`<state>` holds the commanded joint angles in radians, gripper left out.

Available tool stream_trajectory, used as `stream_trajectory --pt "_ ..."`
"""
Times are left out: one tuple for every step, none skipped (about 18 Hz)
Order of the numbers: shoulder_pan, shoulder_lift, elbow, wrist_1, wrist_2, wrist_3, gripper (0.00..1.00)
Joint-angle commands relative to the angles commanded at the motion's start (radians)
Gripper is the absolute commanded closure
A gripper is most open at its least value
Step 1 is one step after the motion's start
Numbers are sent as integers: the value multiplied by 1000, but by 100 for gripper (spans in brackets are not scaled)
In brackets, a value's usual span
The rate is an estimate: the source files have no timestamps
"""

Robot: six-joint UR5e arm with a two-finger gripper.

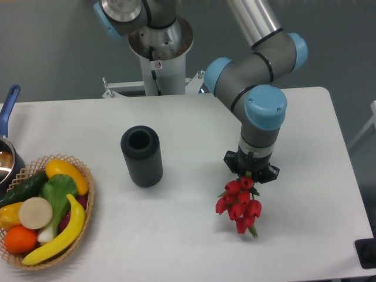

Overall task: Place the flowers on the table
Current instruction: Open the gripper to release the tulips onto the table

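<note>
The flowers (239, 204), a small bunch of red tulip buds with a green stem tip at its lower end, hang directly under my gripper (250, 175) over the right middle of the white table (176, 235). The top buds sit between the fingers, so the gripper looks shut on the bunch. The fingertips are mostly hidden by the buds and the wrist. I cannot tell whether the stem end touches the tabletop. The dark cylinder (141, 155) stands upright and empty, well to the left of the gripper.
A wicker basket (85, 194) with fruit and vegetables sits at the front left edge. A pot with a blue handle (9, 106) is at the far left. The arm's base column (158, 59) stands behind the table. A dark object (367, 252) is at the front right corner.
</note>
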<state>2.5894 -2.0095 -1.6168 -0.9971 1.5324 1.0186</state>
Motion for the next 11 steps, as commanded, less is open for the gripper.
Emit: stream_trajectory --pt "0 -2 -2 2 3 0 0" --pt "-2 0 -5 2 2 0 0" --pt "-5 5 -11 2 0 0 0" --pt "-5 8 -15 8 0 2 0" --pt "-5 11 -23 24 2 2 0" --pt "-3 14 -34 41 2 3 0" --pt "-2 21 -43 60 2 3 0" --pt "-2 37 -54 69 3 2 0" --pt "0 60 -67 78 5 2 0" --pt "6 78 -87 84 5 5 0" --pt "26 92 -107 89 3 9 0"
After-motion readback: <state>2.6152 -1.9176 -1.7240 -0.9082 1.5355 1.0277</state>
